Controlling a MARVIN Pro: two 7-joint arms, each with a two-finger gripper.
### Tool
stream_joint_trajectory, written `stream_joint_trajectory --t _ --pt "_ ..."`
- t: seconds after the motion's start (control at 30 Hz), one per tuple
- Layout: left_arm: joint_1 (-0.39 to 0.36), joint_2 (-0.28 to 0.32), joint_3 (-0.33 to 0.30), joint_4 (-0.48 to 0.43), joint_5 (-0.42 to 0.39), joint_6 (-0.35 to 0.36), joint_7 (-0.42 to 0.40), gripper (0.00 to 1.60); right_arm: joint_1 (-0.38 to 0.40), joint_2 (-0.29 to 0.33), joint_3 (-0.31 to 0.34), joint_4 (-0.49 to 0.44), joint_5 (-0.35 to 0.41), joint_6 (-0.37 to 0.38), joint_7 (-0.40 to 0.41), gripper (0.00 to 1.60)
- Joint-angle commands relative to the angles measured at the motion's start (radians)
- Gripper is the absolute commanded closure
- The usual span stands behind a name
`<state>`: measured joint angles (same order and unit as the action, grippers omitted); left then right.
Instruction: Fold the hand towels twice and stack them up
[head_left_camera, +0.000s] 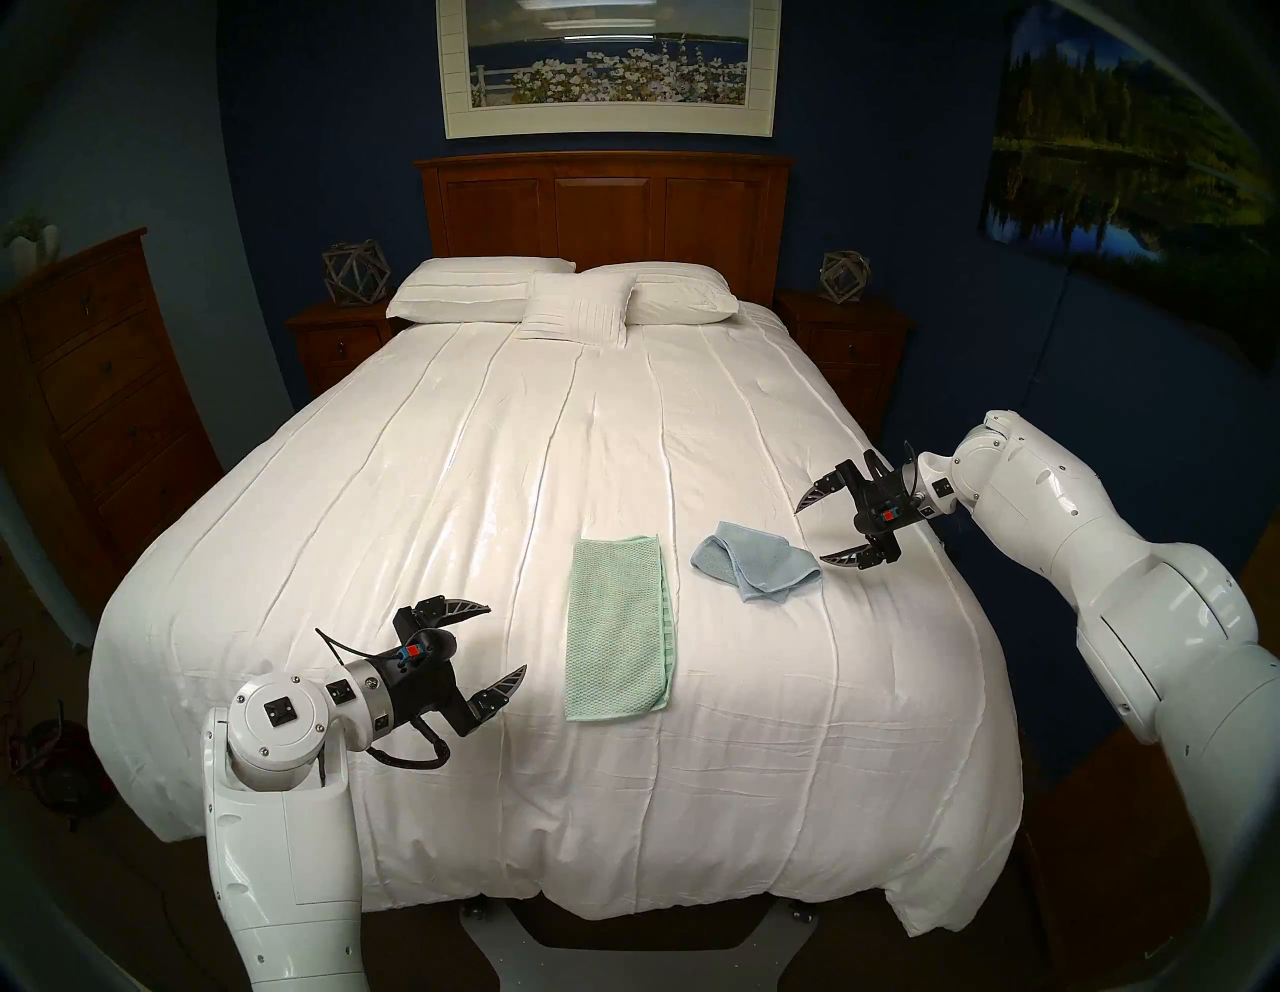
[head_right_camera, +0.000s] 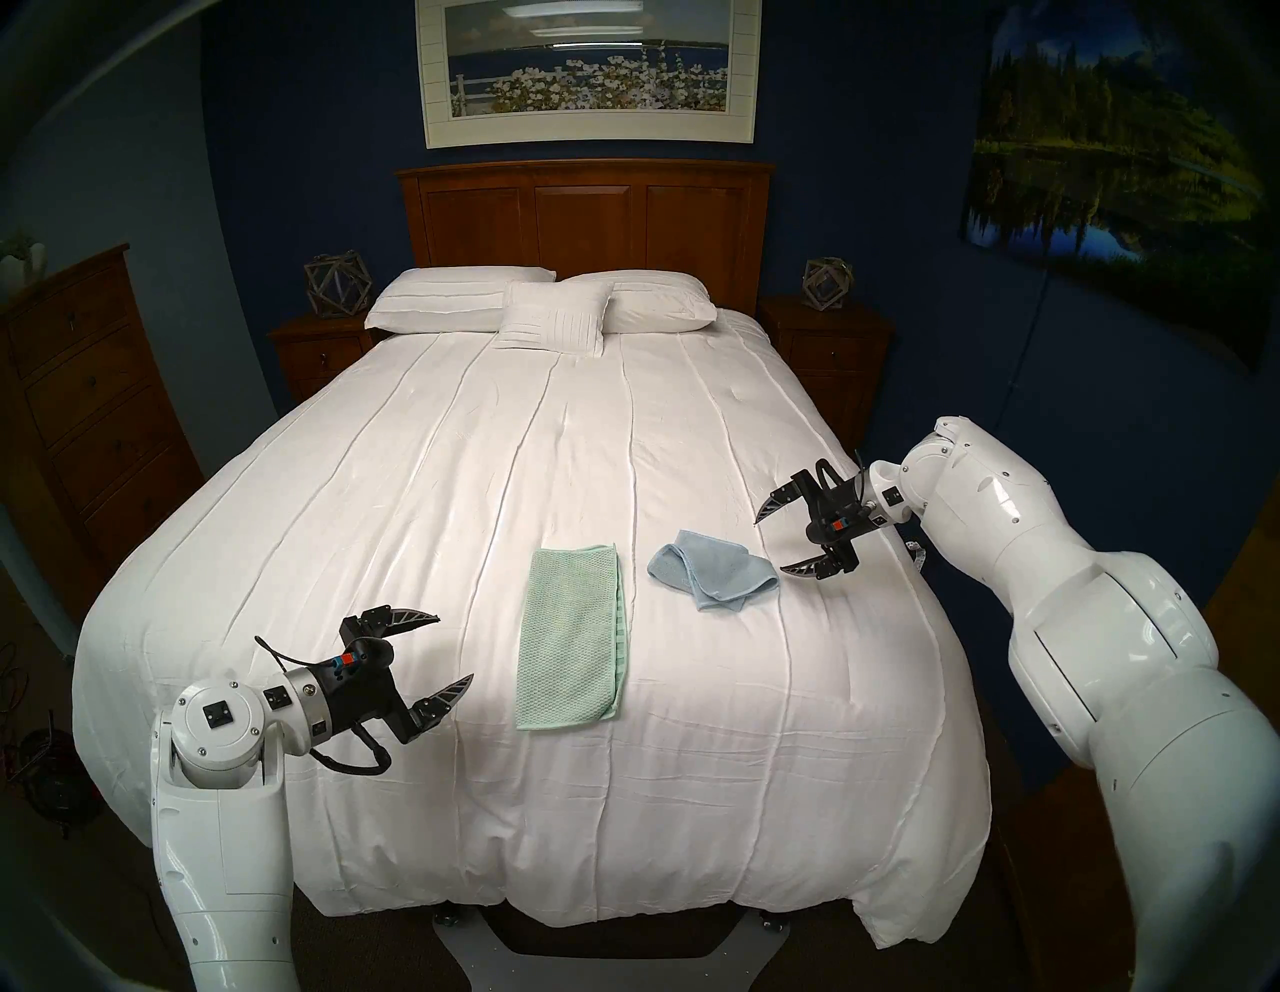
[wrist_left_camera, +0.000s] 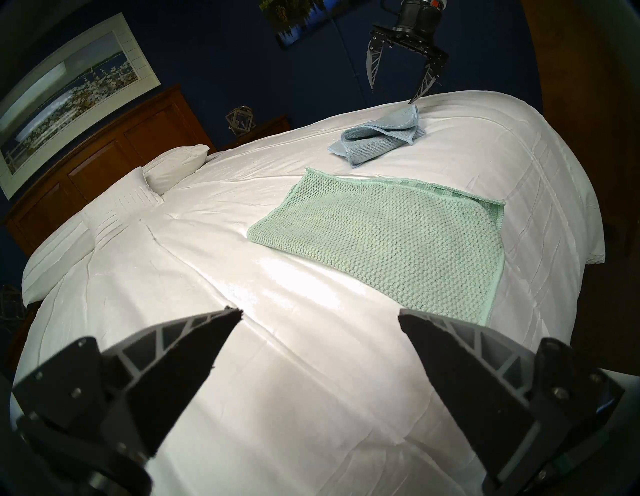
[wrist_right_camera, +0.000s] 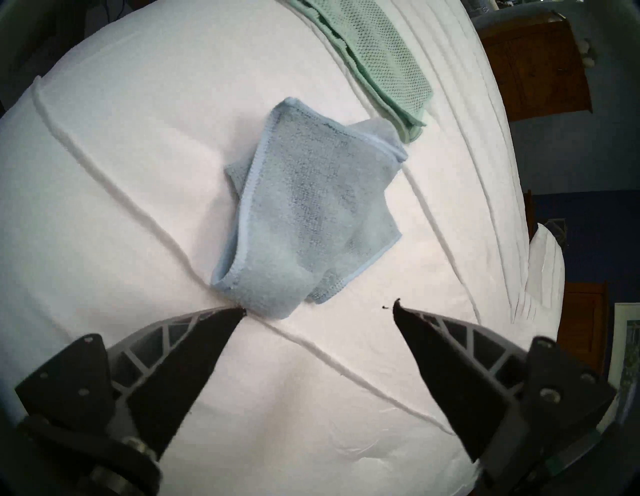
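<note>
A mint green waffle-weave hand towel (head_left_camera: 618, 627) (head_right_camera: 572, 634) (wrist_left_camera: 388, 239) (wrist_right_camera: 375, 52) lies flat on the white bedspread, folded lengthwise into a long strip. To its right a light blue plush hand towel (head_left_camera: 758, 569) (head_right_camera: 713, 569) (wrist_left_camera: 377, 140) (wrist_right_camera: 304, 214) sits in a loose crumpled heap. My left gripper (head_left_camera: 508, 641) (head_right_camera: 457, 648) (wrist_left_camera: 318, 315) hovers open just left of the green towel, holding nothing. Over on the other side, my right gripper (head_left_camera: 810, 533) (head_right_camera: 770, 544) (wrist_right_camera: 318, 306) hangs open and empty beside the blue towel's right edge.
The white bedspread (head_left_camera: 485, 450) covers the whole bed. White pillows (head_left_camera: 561, 294) lean against a wooden headboard (head_left_camera: 602, 208). Nightstands (head_left_camera: 841, 332) flank the bed, and a wooden dresser (head_left_camera: 97, 402) stands at the left wall. The bed drops off just behind my right gripper.
</note>
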<state>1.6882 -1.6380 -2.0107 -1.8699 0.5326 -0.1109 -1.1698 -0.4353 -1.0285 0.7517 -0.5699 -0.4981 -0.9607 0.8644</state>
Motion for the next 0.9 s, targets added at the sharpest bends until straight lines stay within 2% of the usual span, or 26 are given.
stream_joint_trajectory --t 0.0,0.6,0.87 --pt "-0.002 0.001 0.001 -0.011 -0.003 -0.001 -0.001 0.0 -0.028 0.007 0.022 -0.054 0.077 0.001 0.02 0.0" --pt "-0.004 0.001 0.0 -0.009 -0.002 -0.004 -0.001 0.0 -0.135 0.101 0.074 -0.135 0.238 0.001 0.023 0.0" --pt "-0.005 0.001 0.0 -0.006 -0.002 -0.005 -0.001 0.0 -0.234 0.102 0.052 -0.167 0.296 0.001 0.037 0.0"
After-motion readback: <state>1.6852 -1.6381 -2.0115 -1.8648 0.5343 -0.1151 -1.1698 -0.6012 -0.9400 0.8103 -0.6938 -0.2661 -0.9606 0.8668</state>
